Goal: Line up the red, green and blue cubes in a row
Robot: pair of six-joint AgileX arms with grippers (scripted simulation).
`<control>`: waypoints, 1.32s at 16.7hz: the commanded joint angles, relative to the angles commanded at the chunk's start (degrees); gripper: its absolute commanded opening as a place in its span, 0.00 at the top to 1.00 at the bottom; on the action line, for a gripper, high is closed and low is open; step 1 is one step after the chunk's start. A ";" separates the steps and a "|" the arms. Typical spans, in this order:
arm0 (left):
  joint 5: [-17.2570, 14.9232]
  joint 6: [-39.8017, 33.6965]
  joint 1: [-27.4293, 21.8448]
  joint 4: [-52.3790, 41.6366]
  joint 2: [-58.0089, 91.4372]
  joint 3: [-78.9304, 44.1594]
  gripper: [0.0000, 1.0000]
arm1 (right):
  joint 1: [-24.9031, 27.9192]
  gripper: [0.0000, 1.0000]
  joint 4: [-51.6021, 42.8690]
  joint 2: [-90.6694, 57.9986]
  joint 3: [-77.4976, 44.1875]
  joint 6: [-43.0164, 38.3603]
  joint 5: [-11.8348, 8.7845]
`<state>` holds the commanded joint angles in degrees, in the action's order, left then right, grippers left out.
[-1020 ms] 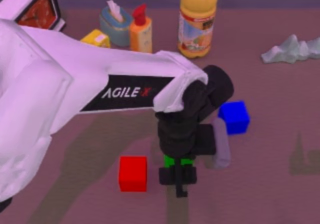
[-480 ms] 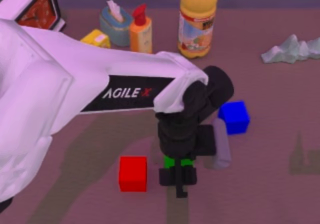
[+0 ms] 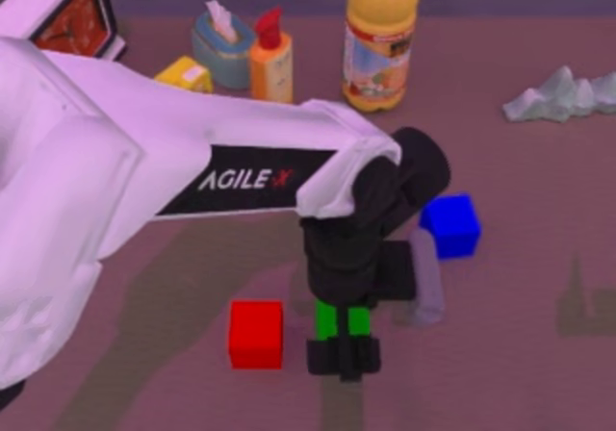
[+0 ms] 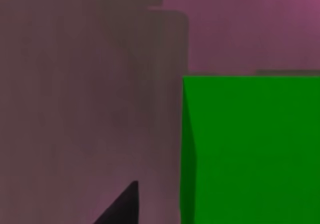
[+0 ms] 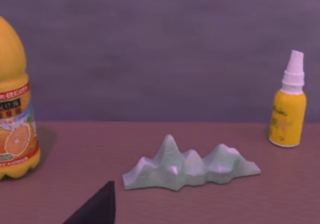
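Left gripper [image 3: 343,356] is low over the table, near the front edge of the top view, with the green cube [image 3: 343,320] under its black wrist housing — only a strip of green shows there. The left wrist view shows the cube's face [image 4: 250,149] filling much of the frame, one dark fingertip [image 4: 122,209] off to its side with bare table between them. Jaws: cannot tell whether spread or pinching; the arm hides the contact from above and the wrist view shows only one finger, apart from the face it sees.

Red cube [image 3: 256,334] sits on the table just beside the gripper, toward the left. Green looks level with it in the top view, probably because it is meant as the middle of the row. Blue cube [image 3: 450,225] lies farther back and right, off that line, well apart from red — judged the one still to be brought in.

Orientation: cubes have no long axis. Red's edges sit square to the table sides; blue looks slightly turned. Green's visible edge stands upright in the wrist view, so it seems untilted.

Right arm is parked out of the top view; its wrist view faces a crumpled grey lump [image 5: 190,166] and bottles at the back
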<state>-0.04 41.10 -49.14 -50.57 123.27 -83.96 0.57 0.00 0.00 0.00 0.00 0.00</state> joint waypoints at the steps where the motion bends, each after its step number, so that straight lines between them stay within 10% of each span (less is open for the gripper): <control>1: 0.00 0.00 0.00 0.00 0.00 0.00 0.00 | 0.00 0.00 0.00 0.00 0.00 0.00 0.00; 22: 0.09 -0.30 1.10 -13.53 -5.33 -8.37 0.00 | 0.21 0.00 -0.40 -0.57 -0.57 -0.11 -0.04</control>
<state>0.05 40.80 -48.04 -64.10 117.94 -92.33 0.78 -0.40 -0.57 -0.57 -0.11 -0.04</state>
